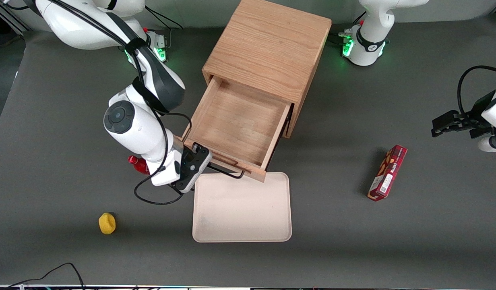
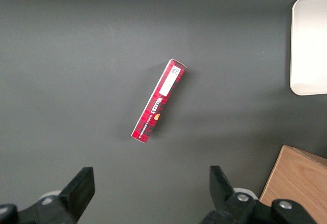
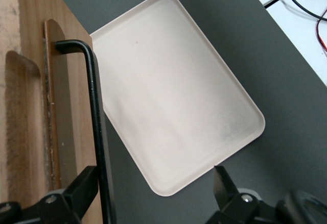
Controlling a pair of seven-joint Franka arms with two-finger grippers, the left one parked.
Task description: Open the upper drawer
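The upper drawer (image 1: 236, 125) of the light oak cabinet (image 1: 268, 48) stands pulled far out, and its wooden inside is bare. Its black bar handle (image 1: 228, 172) runs along the front, over the edge of the tray. My right gripper (image 1: 196, 168) is at the working-arm end of that handle. In the right wrist view the gripper (image 3: 153, 183) is open wide. One finger (image 3: 84, 185) sits against the handle bar (image 3: 94, 112), beside the drawer front (image 3: 30, 81). The other finger (image 3: 223, 183) is well apart from it. The lower drawer is hidden under the upper one.
A cream tray (image 1: 242, 209) lies on the table in front of the drawer; it also shows in the right wrist view (image 3: 173, 91). A red object (image 1: 138, 164) sits under my arm. A yellow object (image 1: 107, 223) lies nearer the camera. A red box (image 1: 388, 172) lies toward the parked arm's end.
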